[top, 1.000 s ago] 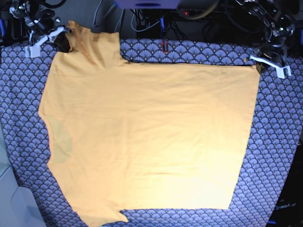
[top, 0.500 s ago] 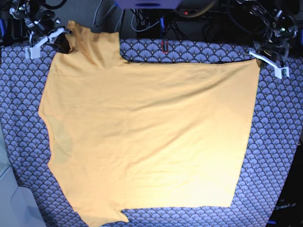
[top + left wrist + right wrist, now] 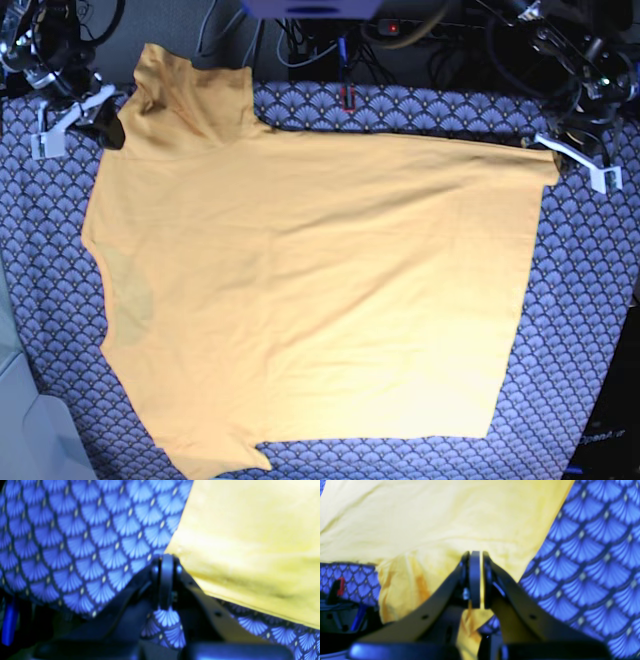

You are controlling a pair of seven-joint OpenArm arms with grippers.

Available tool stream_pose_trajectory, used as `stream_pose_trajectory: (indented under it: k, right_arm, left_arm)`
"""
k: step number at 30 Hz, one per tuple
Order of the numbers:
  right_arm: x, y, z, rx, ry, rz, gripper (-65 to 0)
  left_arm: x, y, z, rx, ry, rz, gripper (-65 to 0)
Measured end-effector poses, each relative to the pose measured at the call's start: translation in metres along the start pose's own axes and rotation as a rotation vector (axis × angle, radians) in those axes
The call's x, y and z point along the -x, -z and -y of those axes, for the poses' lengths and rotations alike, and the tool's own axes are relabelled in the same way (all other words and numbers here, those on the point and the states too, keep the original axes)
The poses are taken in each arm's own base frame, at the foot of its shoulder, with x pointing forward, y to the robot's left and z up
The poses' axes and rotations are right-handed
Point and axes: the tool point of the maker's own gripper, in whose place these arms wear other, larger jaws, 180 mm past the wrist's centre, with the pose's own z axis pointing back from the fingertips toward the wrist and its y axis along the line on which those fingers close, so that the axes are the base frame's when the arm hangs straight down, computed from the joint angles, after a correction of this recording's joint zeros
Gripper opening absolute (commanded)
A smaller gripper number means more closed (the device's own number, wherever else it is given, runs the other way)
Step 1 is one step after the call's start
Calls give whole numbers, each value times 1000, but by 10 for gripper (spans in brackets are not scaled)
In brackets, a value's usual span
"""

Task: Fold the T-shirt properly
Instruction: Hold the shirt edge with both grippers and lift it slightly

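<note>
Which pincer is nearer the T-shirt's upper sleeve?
Right. The right pincer is just above the T-shirt at the shoulder beside that sleeve; the left pincer holds the far hem corner.

T-shirt [image 3: 310,290] covers most of patterned cloth [image 3: 590,300]; bare strips at sides; cables [image 3: 330,40] behind.

This looks like a robotics lab or test bench rather than a home. The worktop [image 3: 590,290] is draped in a blue fan-patterned cloth [image 3: 45,250], and past its far edge hang tangled black cables [image 3: 320,45] and dark equipment with a small red light [image 3: 391,27]. Two arms' metal linkages reach in at the worktop's far corners.
</note>
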Motion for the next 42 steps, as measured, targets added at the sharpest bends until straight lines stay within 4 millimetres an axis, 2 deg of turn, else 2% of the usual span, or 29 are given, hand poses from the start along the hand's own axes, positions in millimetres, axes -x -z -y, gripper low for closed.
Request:
stream_pose_trajectory:
  k: [3,12,18,24,28,35,37,42]
  right_arm:
    - [-7,-1,4,2,-26,5,-650]
    - [-6,-1,3,2,-22,-1,-650]
    - [17,2,-3,-3,16,-82,-644]
    - [23,4,-7,-8,35,-95,-474]
    - [22,3,-6,-7,31,-95,-394]
    - [27,6,-1,-5,60,-99,-379]
    - [38,9,6,3,86,-130,-380]
    - [34,11,24,10,103,-117,-380]
  left_arm:
    - [1,0,0,-1,-1,-4,-650]
    - [1,0,0,-1,-1,-4,-650]
    - [1,0,0,-1,-2,-4,-650]
    - [2,0,-1,-1,-1,-8,-650]
    - [2,0,-1,-1,0,-8,-650]
    - [3,0,-1,-2,0,-9,-650]
    - [3,0,-1,-2,0,-10,-650]
    - [3,0,-2,-2,1,-11,-650]
